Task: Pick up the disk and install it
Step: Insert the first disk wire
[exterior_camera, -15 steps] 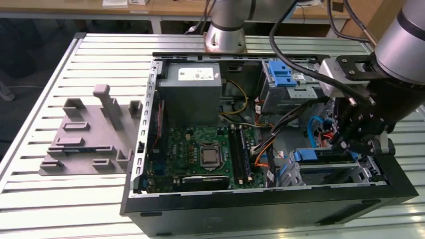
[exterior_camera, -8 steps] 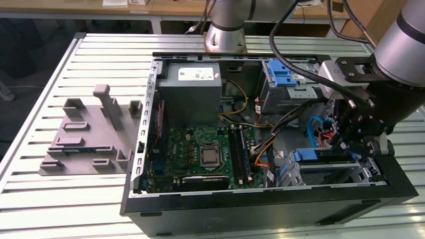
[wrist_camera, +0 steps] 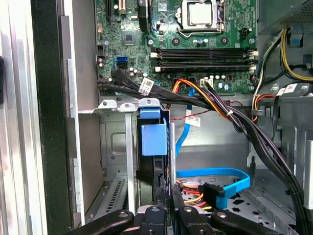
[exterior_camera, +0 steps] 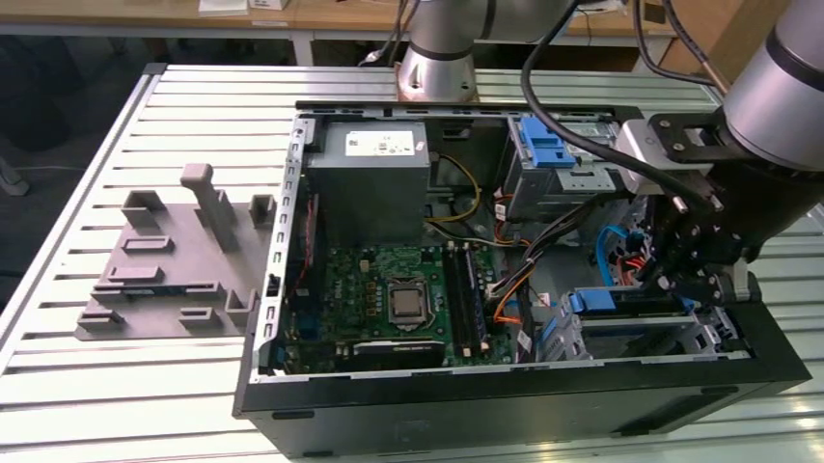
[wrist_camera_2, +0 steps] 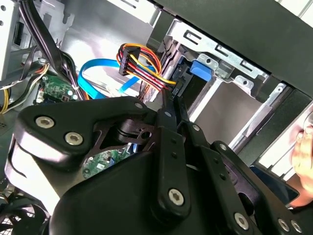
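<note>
The black computer case (exterior_camera: 515,405) lies open on the slatted metal table (exterior_camera: 77,174), bottom edge nearest. Inside it, the gripper (exterior_camera: 696,280) sits at the 3 o'clock side, low over the drive cage (exterior_camera: 644,333). The disk (wrist_camera: 152,142), showing its blue carrier rail, stands edge-on in that cage bay, directly ahead of the gripper linkage (wrist_camera: 161,220) in the first wrist view. The fingers are nearly closed. The motherboard (exterior_camera: 386,299) occupies the centre, the grey power supply (exterior_camera: 373,164) at 12 o'clock. A grey fixture plate (exterior_camera: 168,280) rests at 9 o'clock.
</note>
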Motion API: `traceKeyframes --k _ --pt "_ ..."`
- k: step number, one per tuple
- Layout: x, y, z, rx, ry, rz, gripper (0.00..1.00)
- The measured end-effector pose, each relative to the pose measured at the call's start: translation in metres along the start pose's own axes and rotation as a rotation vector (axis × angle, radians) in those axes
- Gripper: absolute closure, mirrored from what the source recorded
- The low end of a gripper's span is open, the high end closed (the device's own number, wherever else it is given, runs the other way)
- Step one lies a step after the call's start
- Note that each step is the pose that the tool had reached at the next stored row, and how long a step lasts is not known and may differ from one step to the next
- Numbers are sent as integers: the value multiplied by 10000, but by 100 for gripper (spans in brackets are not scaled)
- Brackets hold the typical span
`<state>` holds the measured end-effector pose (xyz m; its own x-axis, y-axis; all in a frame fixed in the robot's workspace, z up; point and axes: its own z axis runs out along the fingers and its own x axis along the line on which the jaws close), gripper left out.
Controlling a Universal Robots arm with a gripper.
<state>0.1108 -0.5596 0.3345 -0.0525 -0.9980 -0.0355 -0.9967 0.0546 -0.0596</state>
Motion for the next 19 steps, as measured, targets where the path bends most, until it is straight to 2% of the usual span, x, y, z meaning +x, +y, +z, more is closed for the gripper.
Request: traceKeyframes --k 19 --pt "19 1 -2 22 -13 0 84"
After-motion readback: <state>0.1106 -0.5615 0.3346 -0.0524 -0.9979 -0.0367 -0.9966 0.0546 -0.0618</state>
